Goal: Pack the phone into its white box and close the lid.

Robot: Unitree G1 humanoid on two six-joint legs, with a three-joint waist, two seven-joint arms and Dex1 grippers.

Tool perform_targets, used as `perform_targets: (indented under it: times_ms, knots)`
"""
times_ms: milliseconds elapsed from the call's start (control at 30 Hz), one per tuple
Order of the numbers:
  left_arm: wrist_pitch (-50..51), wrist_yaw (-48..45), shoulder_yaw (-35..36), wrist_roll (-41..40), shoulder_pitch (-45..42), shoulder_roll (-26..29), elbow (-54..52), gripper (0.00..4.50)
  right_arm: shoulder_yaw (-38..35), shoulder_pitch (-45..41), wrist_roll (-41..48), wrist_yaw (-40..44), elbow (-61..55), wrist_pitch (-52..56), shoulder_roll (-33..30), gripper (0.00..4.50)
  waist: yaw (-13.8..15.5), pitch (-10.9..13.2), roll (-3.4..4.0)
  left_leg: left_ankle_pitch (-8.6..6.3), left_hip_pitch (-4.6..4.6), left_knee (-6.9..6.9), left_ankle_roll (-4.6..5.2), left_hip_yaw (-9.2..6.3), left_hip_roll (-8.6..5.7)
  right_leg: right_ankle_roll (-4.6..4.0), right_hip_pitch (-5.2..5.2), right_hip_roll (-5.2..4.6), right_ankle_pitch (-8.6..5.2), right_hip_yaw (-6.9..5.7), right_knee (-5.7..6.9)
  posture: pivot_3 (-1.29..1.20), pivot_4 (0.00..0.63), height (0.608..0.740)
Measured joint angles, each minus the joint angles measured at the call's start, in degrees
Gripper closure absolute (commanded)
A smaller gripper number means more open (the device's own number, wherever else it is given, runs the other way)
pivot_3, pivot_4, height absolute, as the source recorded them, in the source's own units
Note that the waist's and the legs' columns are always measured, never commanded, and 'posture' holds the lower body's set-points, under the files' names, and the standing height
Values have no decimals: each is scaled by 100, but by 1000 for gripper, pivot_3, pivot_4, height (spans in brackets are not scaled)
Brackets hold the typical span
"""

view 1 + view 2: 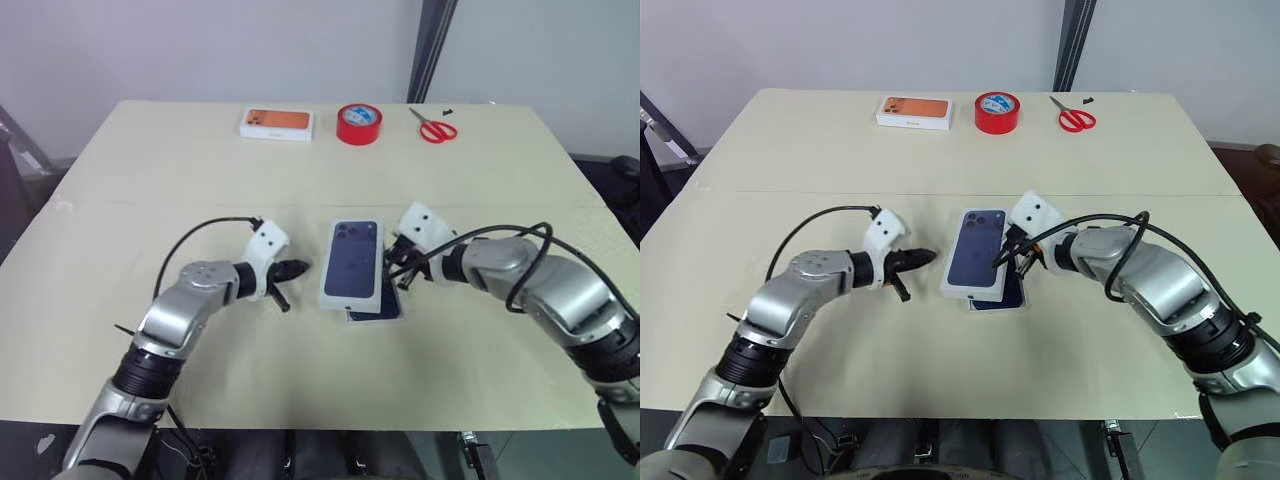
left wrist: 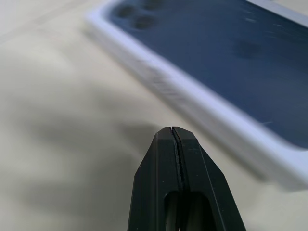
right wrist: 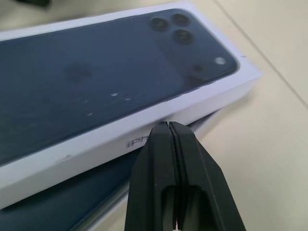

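The lid (image 1: 352,262), white with a dark blue phone picture on top, lies at the table's middle, skewed over the white box (image 3: 208,121). A dark blue surface, apparently the phone (image 1: 378,308), peeks out from under the lid's near right corner inside the box's white rim. My left gripper (image 1: 298,268) is shut and empty, its tips pointing at the lid's left long side, a short gap away. On the other side, my right gripper (image 1: 396,270) is also shut on nothing, its tips right at the lid's right long side (image 3: 144,130); I cannot tell whether they touch it.
At the table's far edge lie a white box with an orange top (image 1: 277,123), a red tape roll (image 1: 359,124) and red scissors (image 1: 433,128). Bare tabletop (image 1: 120,240) spreads to both sides of the arms.
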Motion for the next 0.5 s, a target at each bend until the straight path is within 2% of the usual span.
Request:
perform_targets:
  times_ms: [500]
  knots:
    - [135,-516,-267,7,-124,-104,-132,4500,-318,308,-660,561,-236,227,93,4474,-8,0,0,0,1,0,0,0,0,0,0,0,0,0,3,0,150,725]
